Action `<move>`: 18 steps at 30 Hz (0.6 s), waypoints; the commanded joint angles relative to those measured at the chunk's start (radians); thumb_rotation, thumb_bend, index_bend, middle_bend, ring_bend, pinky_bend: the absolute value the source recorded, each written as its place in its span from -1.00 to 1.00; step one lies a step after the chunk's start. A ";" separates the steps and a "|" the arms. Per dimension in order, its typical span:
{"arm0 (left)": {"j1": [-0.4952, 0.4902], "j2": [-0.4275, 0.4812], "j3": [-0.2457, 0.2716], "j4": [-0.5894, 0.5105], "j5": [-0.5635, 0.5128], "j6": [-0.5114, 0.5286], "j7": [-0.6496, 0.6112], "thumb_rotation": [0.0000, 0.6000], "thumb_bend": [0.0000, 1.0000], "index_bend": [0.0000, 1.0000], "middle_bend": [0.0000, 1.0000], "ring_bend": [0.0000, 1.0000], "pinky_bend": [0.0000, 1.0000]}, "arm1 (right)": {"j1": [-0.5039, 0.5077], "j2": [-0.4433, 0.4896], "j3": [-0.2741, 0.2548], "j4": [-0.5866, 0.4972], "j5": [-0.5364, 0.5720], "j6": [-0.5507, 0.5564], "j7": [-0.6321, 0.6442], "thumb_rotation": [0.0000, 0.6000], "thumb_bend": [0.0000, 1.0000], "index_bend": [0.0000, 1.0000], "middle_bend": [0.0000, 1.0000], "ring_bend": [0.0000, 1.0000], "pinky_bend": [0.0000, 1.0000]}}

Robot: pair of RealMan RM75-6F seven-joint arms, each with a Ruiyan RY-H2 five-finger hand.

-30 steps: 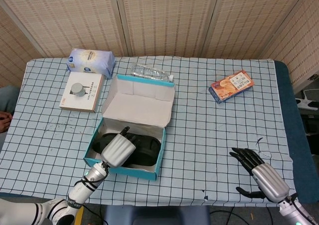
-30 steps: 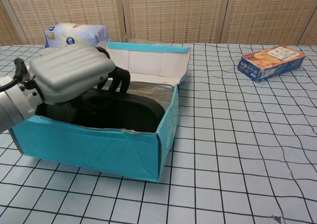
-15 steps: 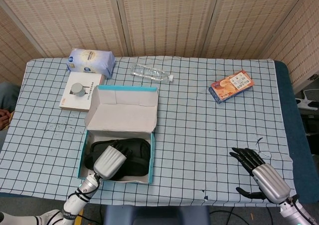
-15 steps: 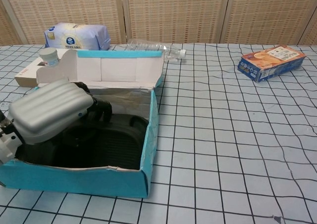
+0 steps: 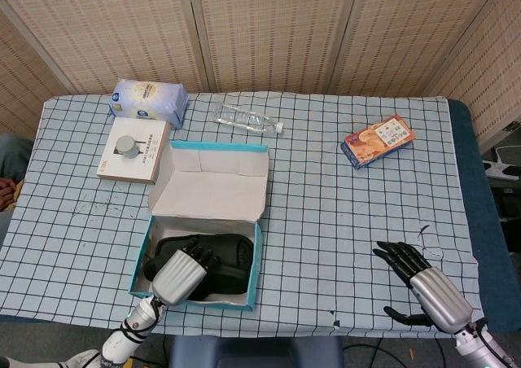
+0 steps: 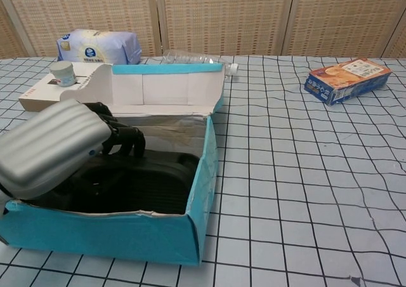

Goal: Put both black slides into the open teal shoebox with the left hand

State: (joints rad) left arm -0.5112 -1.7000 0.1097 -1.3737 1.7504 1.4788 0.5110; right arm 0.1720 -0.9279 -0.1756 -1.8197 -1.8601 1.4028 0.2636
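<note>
Slides (image 5: 218,258), black and lying low in the teal shoebox (image 5: 257,264), sit side by side as far as the head view shows, though I cannot tell where one ends and the other begins. Over the near end of the shoebox, the left hand (image 5: 181,273) reaches down inside, its dark fingers (image 6: 122,136) curled onto the rubber; whether they grip a slide or merely press it flat I cannot tell. The hand is dragging the shoebox nearer with the footwear in it, so the task looks close to finished. Right of the shoebox, well apart, the right hand (image 5: 425,287) hovers idle above the checked cloth with fingers spread, holding nothing. Behind the shoebox its lid flap (image 6: 166,87) stands upright, keeping the opening free. Farther behind lie a white carton (image 5: 134,149), a plastic bottle (image 5: 247,120) and a blue packet (image 5: 148,100).
</note>
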 commanded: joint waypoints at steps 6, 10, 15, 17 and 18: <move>0.058 -0.055 0.008 0.111 0.008 0.041 -0.137 1.00 -0.04 0.36 0.52 0.28 -0.15 | -0.008 0.011 0.002 -0.013 0.000 0.014 -0.014 0.95 -0.68 -1.00 -1.00 -1.00 -1.00; 0.078 -0.088 0.017 0.186 0.029 0.060 -0.188 1.00 -0.04 0.40 0.56 0.30 -0.13 | -0.008 0.014 0.004 -0.027 0.000 0.010 -0.029 0.95 -0.68 -1.00 -1.00 -1.00 -1.00; 0.086 -0.111 0.026 0.243 0.065 0.070 -0.203 1.00 -0.04 0.41 0.57 0.31 -0.12 | -0.009 0.015 0.004 -0.042 -0.004 0.008 -0.043 0.95 -0.68 -1.00 -1.00 -1.00 -1.00; 0.090 -0.116 0.028 0.257 0.079 0.076 -0.199 1.00 -0.04 0.41 0.56 0.31 -0.12 | -0.010 0.016 0.005 -0.045 -0.003 0.008 -0.046 0.95 -0.68 -1.00 -1.00 -1.00 -1.00; 0.091 -0.117 0.029 0.261 0.084 0.077 -0.198 1.00 -0.04 0.41 0.56 0.31 -0.12 | -0.011 0.016 0.005 -0.046 -0.003 0.009 -0.048 0.95 -0.68 -1.00 -1.00 -1.00 -1.00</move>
State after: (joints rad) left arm -0.4222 -1.8148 0.1371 -1.1156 1.8309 1.5533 0.3123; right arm 0.1617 -0.9118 -0.1708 -1.8657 -1.8629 1.4117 0.2158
